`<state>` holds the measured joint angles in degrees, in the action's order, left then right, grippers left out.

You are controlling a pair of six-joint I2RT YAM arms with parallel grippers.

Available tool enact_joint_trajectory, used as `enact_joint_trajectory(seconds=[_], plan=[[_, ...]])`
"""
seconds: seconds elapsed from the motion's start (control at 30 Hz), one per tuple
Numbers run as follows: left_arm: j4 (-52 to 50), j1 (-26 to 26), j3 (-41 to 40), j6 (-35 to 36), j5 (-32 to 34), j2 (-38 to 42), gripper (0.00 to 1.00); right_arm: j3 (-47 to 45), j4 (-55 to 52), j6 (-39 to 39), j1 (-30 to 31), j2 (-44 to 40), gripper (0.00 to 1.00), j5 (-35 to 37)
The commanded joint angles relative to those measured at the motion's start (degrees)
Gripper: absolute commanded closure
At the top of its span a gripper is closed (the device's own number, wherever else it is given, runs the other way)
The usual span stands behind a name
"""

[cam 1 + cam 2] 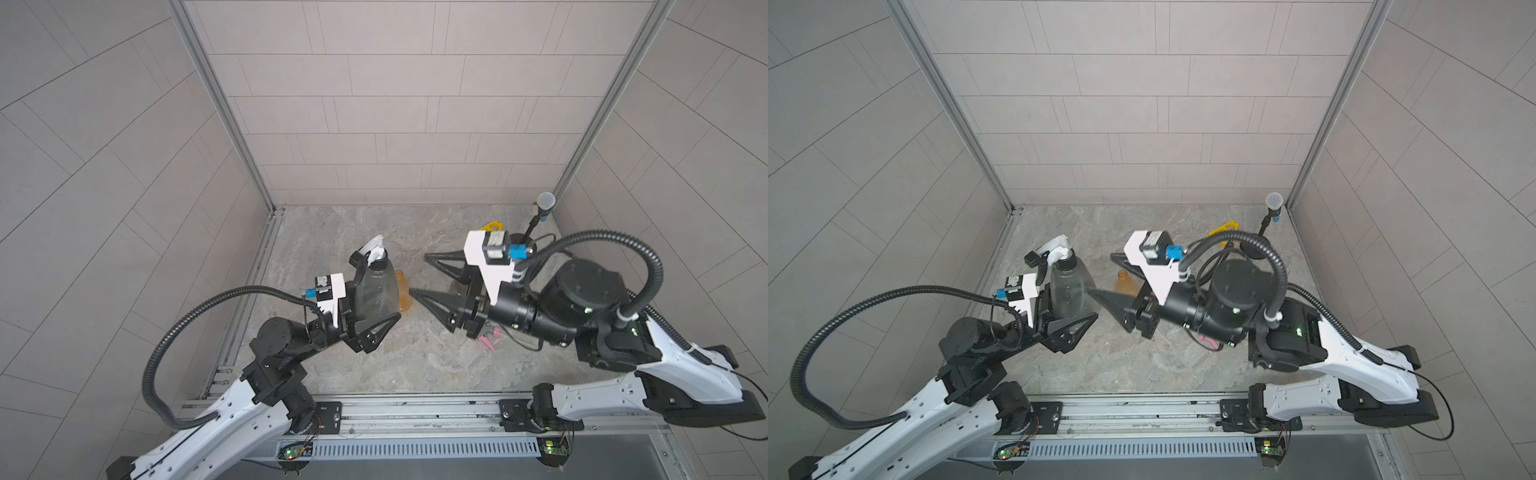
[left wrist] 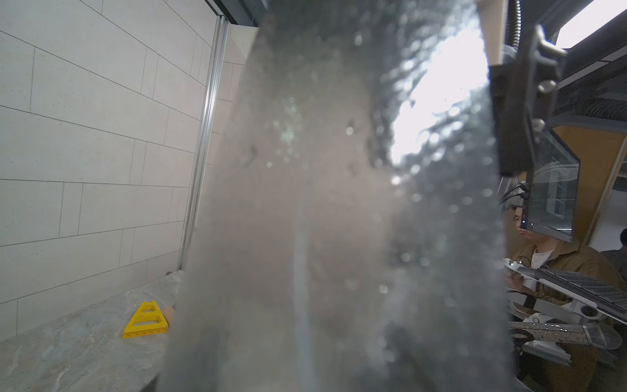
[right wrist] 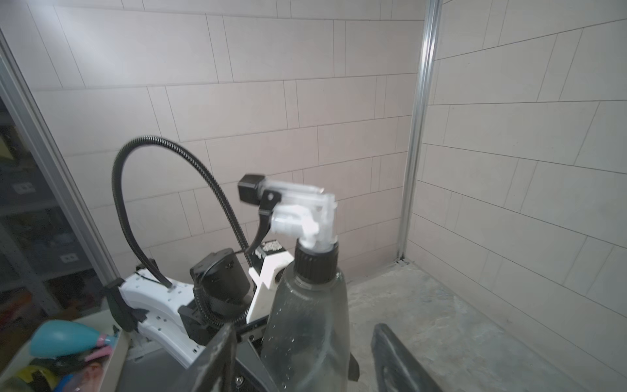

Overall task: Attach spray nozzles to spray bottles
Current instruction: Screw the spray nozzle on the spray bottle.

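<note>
Left gripper (image 1: 374,309) is clamped around the belly of a smoky grey translucent pear-shaped plastic bottle (image 1: 376,291) and holds it upright over the marbled grey stone tabletop (image 1: 374,365). I can't tell whether its base touches down. That grey bottle is our marker for everything else.

On top of it sits a white-and-black plastic trigger spray nozzle (image 3: 291,210). Its black ribbed collar (image 3: 316,264) is down over the neck, and the black tip and trigger point back toward the left arm. From the left wrist camera the grey bottle (image 2: 339,220) fills the frame, blurred, with droplets all over its wall.

Right gripper (image 1: 419,274) stands wide with nothing between its two black triangular fingers (image 3: 217,356). The tips aim at the grey bottle but are apart from it.

Tucked just beside the grey bottle, on the right gripper's side, an amber-orange translucent plastic bottle (image 1: 1125,284) stands upright with its mouth open.

Well apart from the grey bottle, a pink plastic sprayer part (image 1: 490,337) peeks out from under the right arm, mostly hidden. Farther off, past the right gripper, lies a yellow triangular plastic piece (image 1: 492,227). Beyond that, in the corner, is a black microphone stand with a mesh head (image 1: 545,201).
</note>
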<state>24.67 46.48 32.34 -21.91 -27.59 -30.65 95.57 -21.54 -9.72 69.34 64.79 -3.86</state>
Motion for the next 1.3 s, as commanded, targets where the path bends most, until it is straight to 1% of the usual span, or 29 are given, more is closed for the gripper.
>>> enact_joint_trajectory(seconds=[0.0,0.1,0.23,0.33,0.5,0.6,0.7,0.8,0.9,0.93,1.0,1.07,1.13,1.2,1.27], plan=[[3.79,-0.24,1.06,-2.13,-3.79,-0.06,1.00,4.39,-3.64,-3.59,-8.01,4.05,0.32,-28.08],[5.13,-0.25,1.21,-3.28,-6.83,-0.84,1.00,8.10,-4.54,-3.05,-10.92,7.54,0.30,-35.84],[7.40,-0.25,1.32,-5.20,-10.19,-2.26,1.00,11.15,-6.32,-0.95,-11.12,10.37,0.31,-37.21],[8.69,-0.25,1.24,-6.05,-11.25,-3.00,1.00,11.15,-5.72,-1.06,-11.07,11.39,0.38,-37.11],[9.46,-0.25,1.15,-6.32,-11.61,-3.77,1.00,10.05,-4.41,-1.37,-10.28,11.72,0.55,-35.80],[9.58,-0.24,0.89,-6.24,-10.93,-3.72,1.00,8.59,-2.41,-2.72,-9.93,11.20,0.58,-34.74],[8.69,-0.25,0.88,-5.70,-9.69,-3.38,1.00,7.70,-1.63,-3.93,-8.92,10.66,0.65,-32.07],[5.93,-0.18,1.56,-3.82,-7.36,-2.93,1.00,7.70,-3.57,-3.78,-6.38,10.31,0.72,-26.77],[3.23,-0.25,2.11,-1.70,-4.25,-2.24,1.00,7.60,-6.30,-4.22,-2.34,10.04,0.77,-18.04],[2.04,-0.25,2.28,-0.95,-2.89,-1.92,1.00,7.42,-7.11,-5.21,-0.69,10.08,0.77,-14.08],[0.52,-0.24,2.59,0.67,-1.19,-1.51,1.00,7.30,-8.71,-7.00,3.27,10.62,0.77,-4.02],[-1.31,-0.25,3.31,2.44,-0.67,-1.60,1.00,6.58,-9.44,-9.14,8.13,11.31,0.79,8.91],[-1.99,-0.20,3.40,2.92,0.46,-1.69,1.00,3.21,-5.60,-11.88,11.56,11.25,0.78,18.13],[-1.77,-0.22,3.10,3.09,1.41,-1.56,1.00,0.79,-1.26,-14.59,12.72,12.11,0.76,20.94],[-1.80,-0.23,2.91,3.07,1.67,-1.26,1.00,2.40,-0.99,-15.20,13.07,14.19,0.72,21.26]])
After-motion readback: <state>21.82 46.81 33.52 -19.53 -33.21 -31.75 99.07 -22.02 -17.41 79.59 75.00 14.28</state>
